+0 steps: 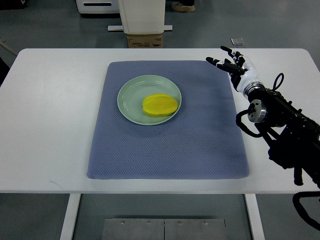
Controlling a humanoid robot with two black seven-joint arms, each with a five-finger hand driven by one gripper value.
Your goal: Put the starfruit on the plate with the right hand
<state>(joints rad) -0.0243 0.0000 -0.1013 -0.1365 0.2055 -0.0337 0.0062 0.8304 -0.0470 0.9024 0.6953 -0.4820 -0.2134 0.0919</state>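
A yellow starfruit [160,105] lies on a pale green plate [131,106], toward the plate's right side. The plate rests on a blue-grey mat [170,150] in the middle of the white table. My right hand [231,61] hovers at the mat's far right corner, well to the right of the plate, its fingers spread and holding nothing. Its black arm [285,120] comes in from the right edge. The left arm does not show.
The white table [50,125] surrounds the mat with bare surface on the left and front. Beyond the far edge stand a white machine base [142,17] and a cardboard box [145,41]. A small clear object [238,42] sits at the far right edge.
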